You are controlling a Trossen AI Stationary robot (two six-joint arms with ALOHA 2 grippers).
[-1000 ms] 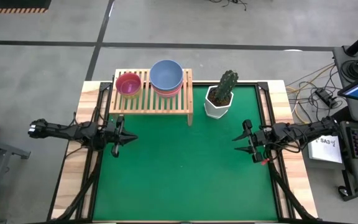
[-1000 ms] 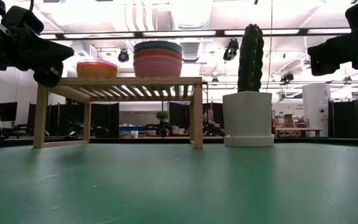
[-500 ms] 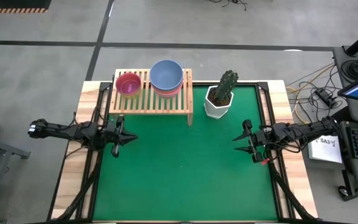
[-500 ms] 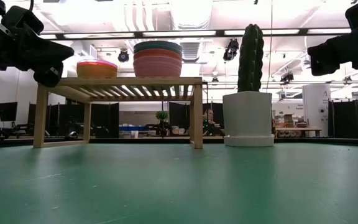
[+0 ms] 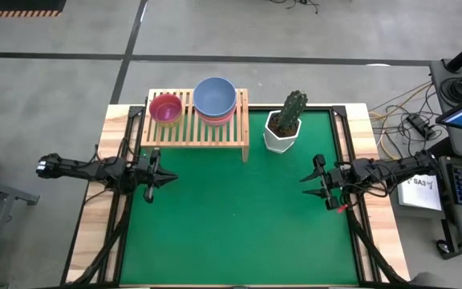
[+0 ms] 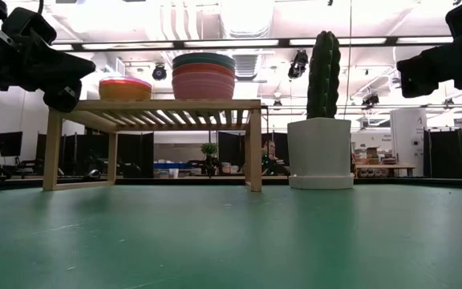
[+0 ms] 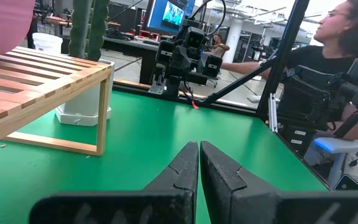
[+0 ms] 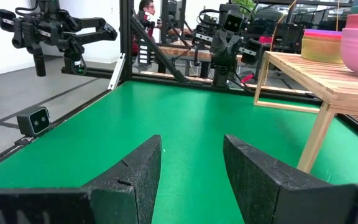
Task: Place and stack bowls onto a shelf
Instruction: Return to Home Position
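- The light-wood shelf [image 5: 207, 133] stood at the far side of the green mat [image 5: 239, 229], and every bowl in view sat on its slatted top.
- The stack of larger bowls [image 6: 204, 80] stood toward the shelf's right end. A blue-grey bowl [image 5: 214, 96] was uppermost, and the low view showed coral-red and pink bands under it.
- The stack of smaller bowls [image 6: 125, 90] was lower and stood at the left end, just beside the larger stack. A purple bowl [image 5: 165, 107] was on top, with orange and yellow bands below.
- A white cactus pot [image 5: 280, 138] stood on the mat just right of the shelf, apart from it.
- The left gripper [image 5: 162, 178] hung over the mat's left edge, in front of the shelf. Its fingers were pressed together on nothing.
- The right gripper [image 5: 314, 186] hung over the mat's right edge. Its fingers were spread apart and empty.
- A person [image 7: 328, 68] in a dark top sat beyond the table.
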